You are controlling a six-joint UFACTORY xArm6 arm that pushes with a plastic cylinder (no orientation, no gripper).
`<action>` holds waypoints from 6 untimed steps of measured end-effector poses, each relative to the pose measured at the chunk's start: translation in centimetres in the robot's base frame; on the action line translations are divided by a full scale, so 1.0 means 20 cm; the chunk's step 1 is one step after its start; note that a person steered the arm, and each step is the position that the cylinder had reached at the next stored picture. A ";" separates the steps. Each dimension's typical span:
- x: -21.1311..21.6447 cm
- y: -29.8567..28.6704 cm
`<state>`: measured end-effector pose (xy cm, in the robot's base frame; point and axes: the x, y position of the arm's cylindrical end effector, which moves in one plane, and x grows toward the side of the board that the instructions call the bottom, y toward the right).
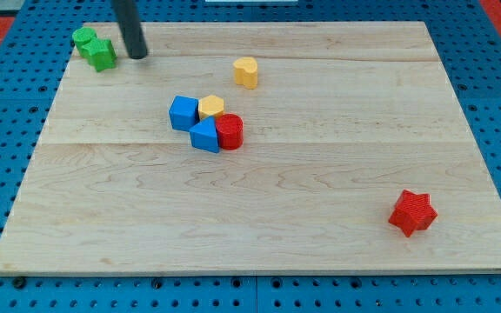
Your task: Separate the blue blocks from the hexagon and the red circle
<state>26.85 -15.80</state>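
While my tip (137,56) rests bare beside the green blocks (95,48), holding nothing, blue cube (183,113), blue triangle (205,136), yellow hexagon (211,108) and red circle (230,132) cluster touching.

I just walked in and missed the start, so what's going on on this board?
A robot arm's dark rod is working a wooden board. My tip sits near the view's top left, just right of the green blocks, touching none of the cluster. Near the middle, the blue cube, blue triangular block, yellow hexagon and red circle are packed together, so the separation is not yet done. A yellow heart and red star lie apart.
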 end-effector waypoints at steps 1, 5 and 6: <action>0.06 0.22; 0.87 0.71; 0.88 0.71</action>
